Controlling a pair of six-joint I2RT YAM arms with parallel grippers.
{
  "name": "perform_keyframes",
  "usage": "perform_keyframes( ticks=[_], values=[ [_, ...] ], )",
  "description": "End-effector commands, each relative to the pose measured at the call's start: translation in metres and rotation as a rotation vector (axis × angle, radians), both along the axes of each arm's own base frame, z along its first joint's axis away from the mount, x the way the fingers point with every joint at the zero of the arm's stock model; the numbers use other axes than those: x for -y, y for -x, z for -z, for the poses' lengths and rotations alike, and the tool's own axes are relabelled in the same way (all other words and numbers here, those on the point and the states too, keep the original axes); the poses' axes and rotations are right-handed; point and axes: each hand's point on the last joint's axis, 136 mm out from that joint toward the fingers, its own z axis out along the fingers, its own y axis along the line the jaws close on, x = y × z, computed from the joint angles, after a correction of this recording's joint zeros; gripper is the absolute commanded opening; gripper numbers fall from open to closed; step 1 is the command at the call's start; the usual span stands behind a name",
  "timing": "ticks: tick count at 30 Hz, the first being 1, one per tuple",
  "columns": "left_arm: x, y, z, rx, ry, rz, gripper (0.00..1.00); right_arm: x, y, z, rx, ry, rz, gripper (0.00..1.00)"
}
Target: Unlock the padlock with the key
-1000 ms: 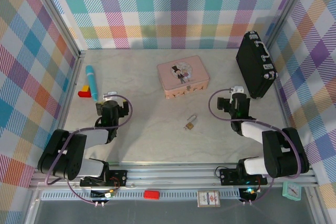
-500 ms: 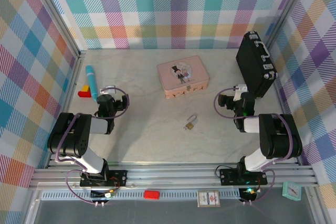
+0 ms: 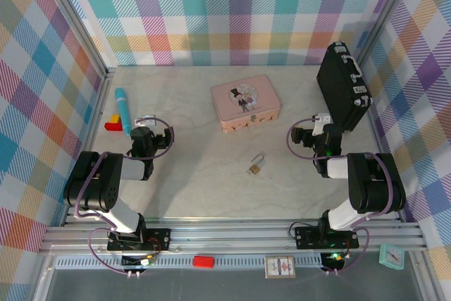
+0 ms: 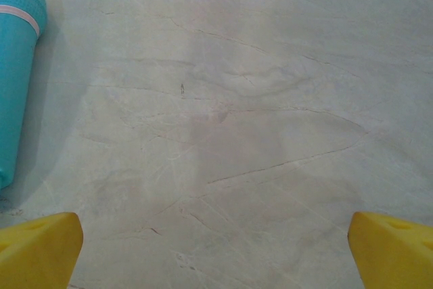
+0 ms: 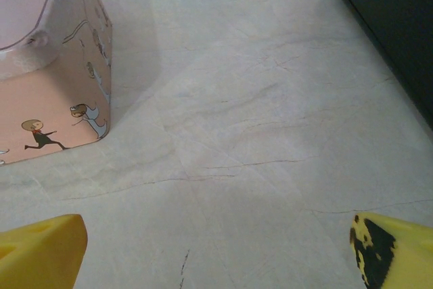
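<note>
The small brass padlock (image 3: 256,168) with its silver shackle lies on the pale table (image 3: 211,181) in the top view, between the two arms and in front of the pink tin. The key is too small to make out apart from the padlock. My left gripper (image 3: 144,132) (image 4: 216,252) hangs over bare table well left of the padlock, its yellow fingertips (image 4: 37,245) wide apart and open. My right gripper (image 3: 318,132) (image 5: 216,252) is to the padlock's right, also open, with fingertips (image 5: 40,248) spread over bare table.
A pink tin (image 3: 245,102) (image 5: 47,65) sits behind the padlock. A black case (image 3: 343,86) (image 5: 392,25) stands at the far right. A teal cylinder (image 3: 123,109) (image 4: 17,65) and a red-and-yellow block (image 3: 113,125) lie at the far left. Plaid walls enclose the table.
Over the last second both arms folded into a more upright pose and both wrists moved slightly away from the near edge. Nothing has moved in the last half second. The padlock stayed put.
</note>
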Motion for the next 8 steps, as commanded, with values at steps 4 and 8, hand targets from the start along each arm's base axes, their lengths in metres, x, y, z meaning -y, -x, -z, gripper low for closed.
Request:
perform_keyframes(
  ticks=[4,8],
  values=[
    [0.0005,-0.0033,-0.0085,0.028,0.019,0.001,1.00,-0.0062,-0.0083,-0.0163,0.050,-0.004,-0.033,0.99],
    [0.0010,-0.0035,-0.0087,0.028,0.018,0.003,1.00,-0.0048,-0.0077,-0.0169,0.058,-0.003,-0.026,0.99]
  ],
)
